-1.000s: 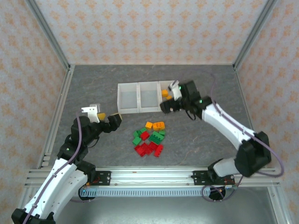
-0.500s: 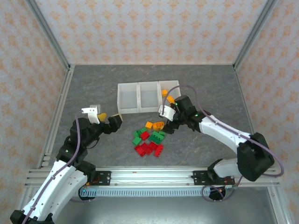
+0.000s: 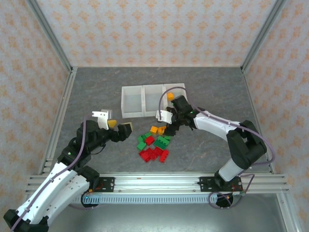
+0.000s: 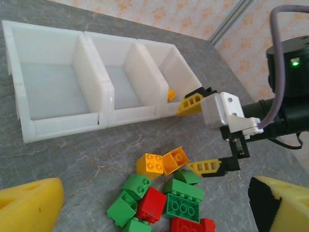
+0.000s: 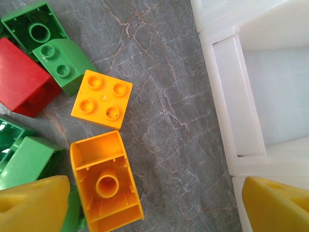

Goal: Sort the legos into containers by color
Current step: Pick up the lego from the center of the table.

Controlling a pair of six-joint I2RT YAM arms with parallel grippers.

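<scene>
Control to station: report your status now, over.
Left gripper open, beside the pile. Right gripper open, empty, above two orange legos. One orange lego in right-hand container; nothing blocking.

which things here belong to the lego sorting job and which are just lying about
job: legos pile, orange lego in the end bin, containers, right gripper (open), left gripper (open)
not the job: metal rail, patterned walls

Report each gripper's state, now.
Left gripper: open, holding nothing.
Right gripper: open, holding nothing, over the hollow-side-up orange lego.
</scene>
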